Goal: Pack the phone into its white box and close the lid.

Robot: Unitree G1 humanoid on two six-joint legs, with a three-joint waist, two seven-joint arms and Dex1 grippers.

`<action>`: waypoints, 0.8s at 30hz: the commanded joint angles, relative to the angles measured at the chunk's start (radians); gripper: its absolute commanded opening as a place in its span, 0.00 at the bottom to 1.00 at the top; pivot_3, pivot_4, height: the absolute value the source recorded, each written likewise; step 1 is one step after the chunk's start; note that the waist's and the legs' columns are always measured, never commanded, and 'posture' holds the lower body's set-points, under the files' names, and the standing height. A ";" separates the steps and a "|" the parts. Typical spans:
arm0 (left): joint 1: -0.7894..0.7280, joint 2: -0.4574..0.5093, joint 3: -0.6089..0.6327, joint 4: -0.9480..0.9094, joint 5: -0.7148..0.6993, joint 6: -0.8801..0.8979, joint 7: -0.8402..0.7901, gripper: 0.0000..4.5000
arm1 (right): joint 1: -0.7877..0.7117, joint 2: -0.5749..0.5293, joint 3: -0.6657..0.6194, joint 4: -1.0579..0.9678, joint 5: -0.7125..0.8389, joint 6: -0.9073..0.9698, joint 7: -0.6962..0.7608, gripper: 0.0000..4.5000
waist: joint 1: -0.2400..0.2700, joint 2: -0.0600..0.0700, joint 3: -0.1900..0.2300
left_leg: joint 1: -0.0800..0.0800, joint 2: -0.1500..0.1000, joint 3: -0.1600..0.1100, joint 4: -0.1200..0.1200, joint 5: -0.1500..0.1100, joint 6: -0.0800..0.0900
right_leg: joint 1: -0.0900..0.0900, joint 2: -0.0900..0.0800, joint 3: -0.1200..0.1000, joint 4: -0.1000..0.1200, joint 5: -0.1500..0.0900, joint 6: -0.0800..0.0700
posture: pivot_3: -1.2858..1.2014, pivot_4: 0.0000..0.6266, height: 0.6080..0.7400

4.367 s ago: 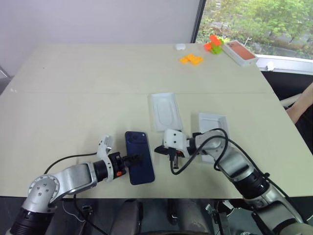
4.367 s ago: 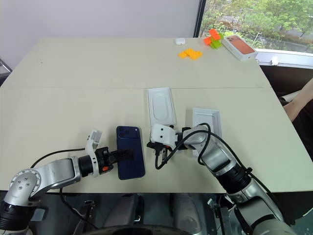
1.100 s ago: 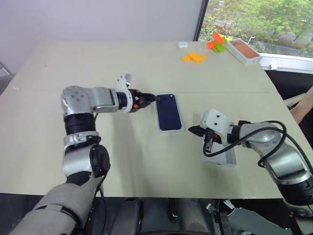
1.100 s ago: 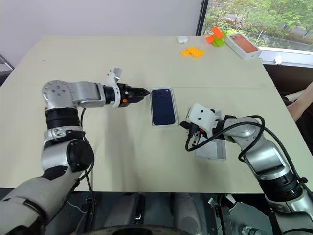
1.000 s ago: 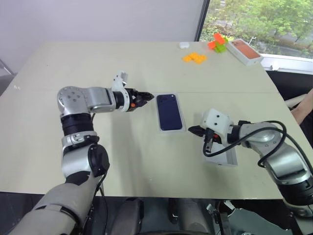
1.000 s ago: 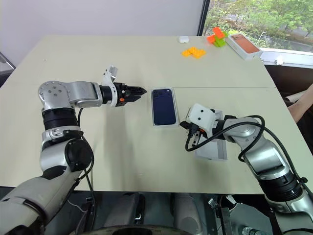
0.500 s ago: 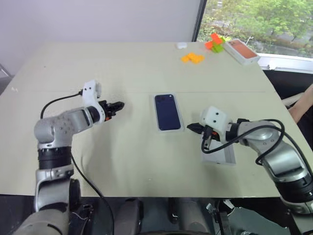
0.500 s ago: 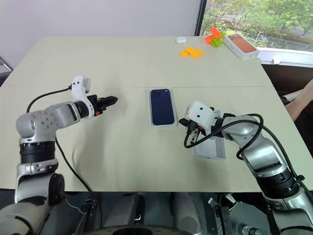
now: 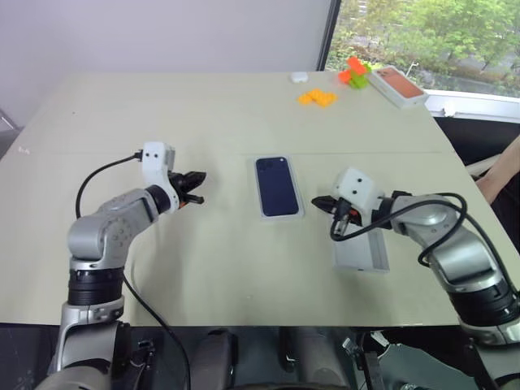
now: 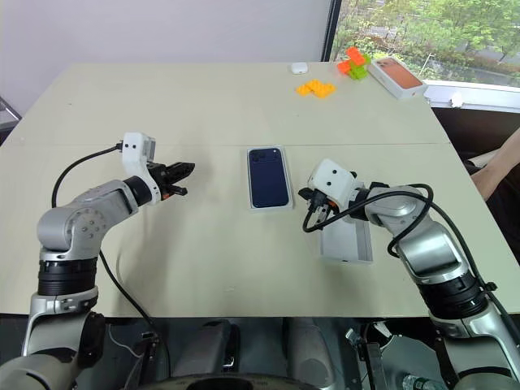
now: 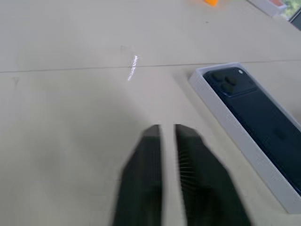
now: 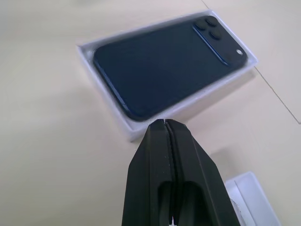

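The phone (image 9: 277, 185) lies back side up inside the white box (image 9: 294, 214), in the middle of the counter (image 9: 244, 106), so what remains is the lid (image 9: 360, 253), which lies open side up just under the right gripper (image 9: 317, 201). Both grippers hold nothing: the right gripper is clenched tight, and the left gripper (image 9: 200, 179), well apart from the box on its left, is almost closed, with only a thin slit between its fingers. To do the step well, I think the right gripper should open, take the lid by one long edge, turn it over and lower it level and aligned with the box rim. The right wrist view shows the camera cluster and the narrow gap between phone and rim, which the head views cannot resolve; the head views show the lid's position.
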 commanded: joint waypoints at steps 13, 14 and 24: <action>0.073 0.009 -0.095 -0.120 0.063 -0.009 -0.051 0.00 | -0.014 -0.004 -0.021 -0.032 0.055 -0.029 0.065 0.12 | -0.001 0.000 0.000 | 0.000 0.000 0.000 0.000 0.000 0.001 | 0.000 0.000 0.000 0.000 0.000 0.000 | 0.52 0.24 1.00; 0.075 0.010 -0.095 -0.124 0.063 -0.009 -0.057 0.00 | -0.015 -0.013 -0.010 -0.038 0.048 -0.035 0.076 0.18 | -0.001 0.000 0.000 | 0.000 0.000 0.000 0.000 0.000 0.001 | 0.000 0.000 0.000 0.000 0.000 0.000 | 0.52 0.24 1.00; 0.138 0.105 -0.164 -0.214 0.079 -0.086 -0.235 0.00 | -0.079 -0.035 0.112 0.099 -0.036 -0.193 0.198 0.51 | -0.004 0.000 0.000 | 0.001 0.001 0.001 0.000 -0.001 0.001 | 0.000 0.001 0.000 0.000 0.000 0.000 | 0.52 0.24 1.00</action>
